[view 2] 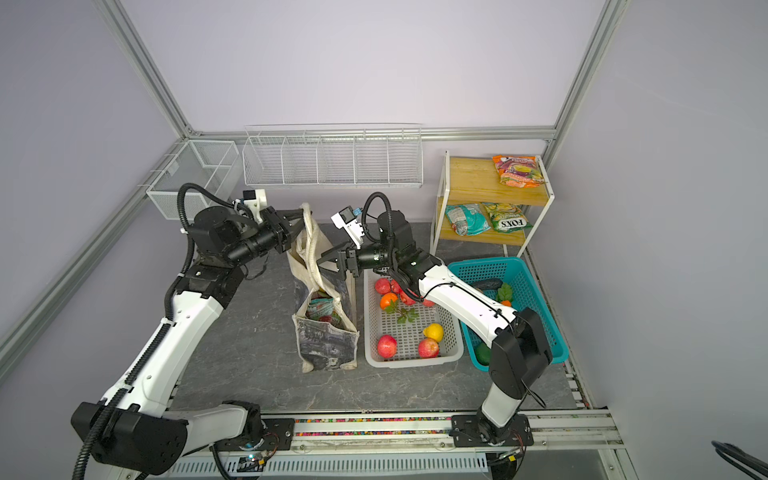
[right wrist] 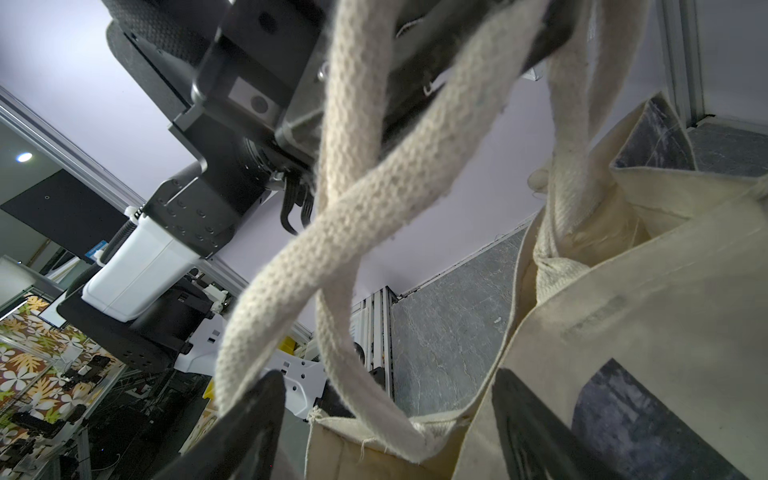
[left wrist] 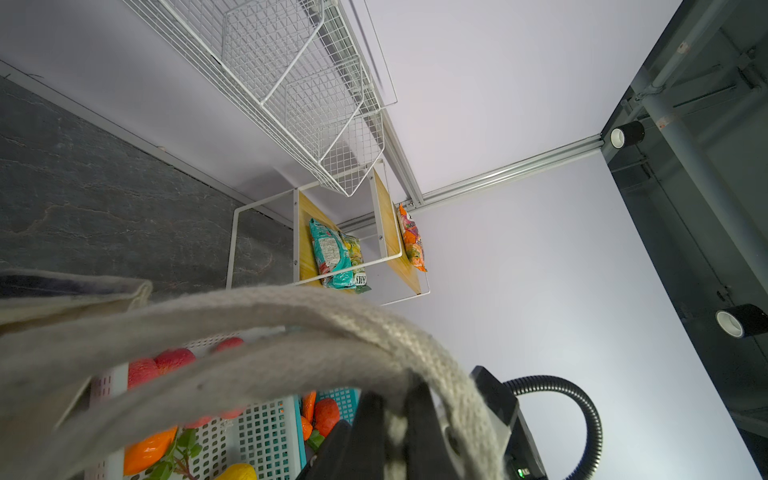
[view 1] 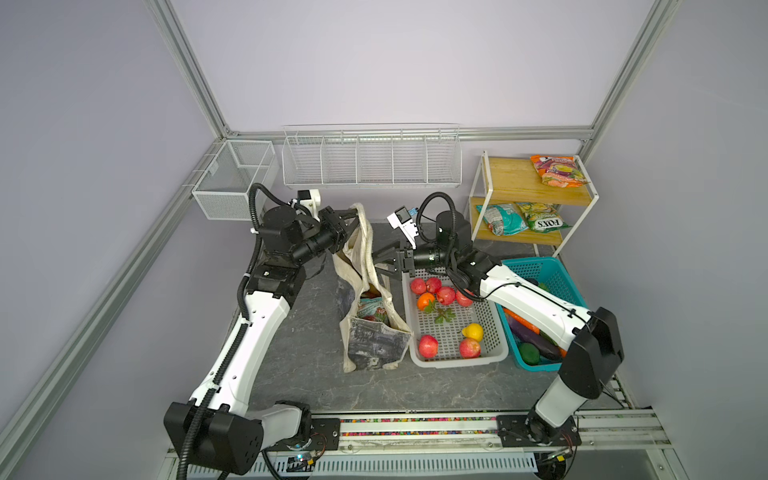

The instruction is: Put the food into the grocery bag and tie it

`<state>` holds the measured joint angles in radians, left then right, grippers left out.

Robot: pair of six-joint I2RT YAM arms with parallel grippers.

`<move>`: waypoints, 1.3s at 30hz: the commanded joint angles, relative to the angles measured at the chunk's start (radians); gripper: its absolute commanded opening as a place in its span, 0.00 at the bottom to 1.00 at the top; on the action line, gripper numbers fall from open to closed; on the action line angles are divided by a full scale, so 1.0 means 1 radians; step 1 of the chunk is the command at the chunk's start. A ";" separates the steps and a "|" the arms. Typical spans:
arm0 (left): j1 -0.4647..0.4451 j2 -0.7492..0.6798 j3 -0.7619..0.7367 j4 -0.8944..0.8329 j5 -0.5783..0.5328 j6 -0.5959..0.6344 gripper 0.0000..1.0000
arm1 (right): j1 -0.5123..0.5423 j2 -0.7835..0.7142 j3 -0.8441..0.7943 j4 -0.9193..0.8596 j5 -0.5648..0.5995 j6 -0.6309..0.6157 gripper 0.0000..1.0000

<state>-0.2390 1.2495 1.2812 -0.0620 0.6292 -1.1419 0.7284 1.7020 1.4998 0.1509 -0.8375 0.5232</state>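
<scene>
2 overhead POVs (wrists: close-up)

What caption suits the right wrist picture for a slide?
The left gripper pinches the canvas tote's cream handles aloft; the open right gripper straddles one handle loop.

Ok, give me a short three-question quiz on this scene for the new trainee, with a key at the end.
1. True or false: the left gripper is shut on the handles of the grocery bag, holding them up above the bag.
2. The right gripper is: A) open, right beside the bag's upper part; B) shut on a red fruit; C) down inside the teal basket.
3. Fill in: the number of snack packets lying on the wooden shelf is ____.

Key: 1 true; 2 A; 3 three.
</scene>
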 commanded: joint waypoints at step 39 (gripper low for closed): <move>-0.005 -0.051 -0.089 0.020 0.030 0.021 0.00 | -0.013 0.161 0.172 0.393 0.191 0.350 0.79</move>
<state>-0.2386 1.2179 1.2163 -0.0349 0.6292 -1.1343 0.7307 1.8519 1.6421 0.4255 -0.7174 0.8032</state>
